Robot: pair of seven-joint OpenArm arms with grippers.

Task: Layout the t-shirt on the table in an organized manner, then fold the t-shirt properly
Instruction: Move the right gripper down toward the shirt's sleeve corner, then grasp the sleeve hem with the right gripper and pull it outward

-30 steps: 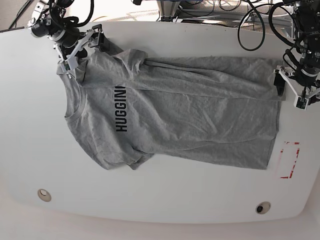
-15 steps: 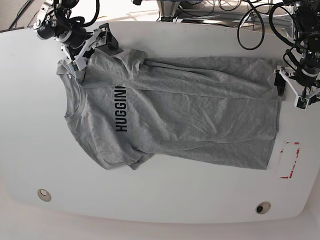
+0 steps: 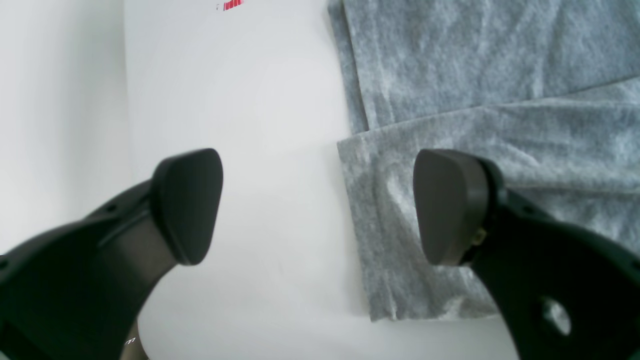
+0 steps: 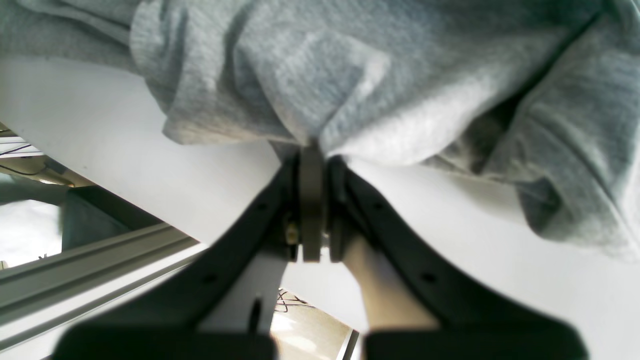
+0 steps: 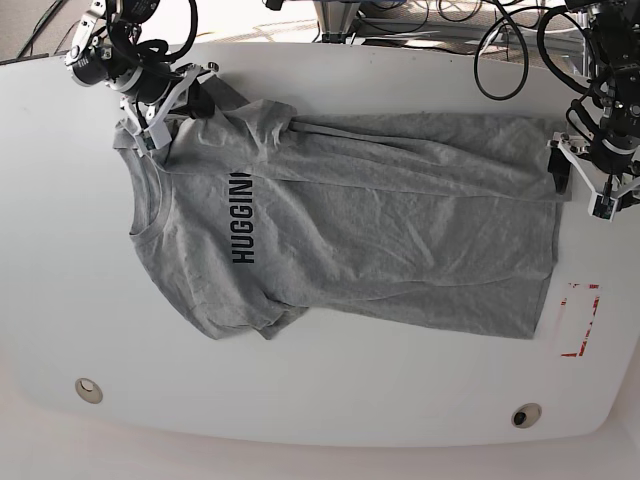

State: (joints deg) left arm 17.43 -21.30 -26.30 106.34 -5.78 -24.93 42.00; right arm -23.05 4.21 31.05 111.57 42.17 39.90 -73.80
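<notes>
The grey t-shirt (image 5: 350, 230) is spread across the middle of the white table (image 5: 300, 400), with its neck toward the left edge in the base view and its bottom hem toward the right edge, near the red dashed mark (image 5: 578, 320). One sleeve is bunched up by the far left corner. That bunch is pinched by the right gripper (image 4: 312, 155), whose jaws are closed tight on the cloth, most likely so the sleeve can be pulled out flat. The left gripper (image 3: 320, 205) is held wide open over the hem corner near the far right edge. Nothing is held in it. One pad (image 3: 447, 205) is above the cloth and the other above bare table, probably so the corner can be grabbed next.
</notes>
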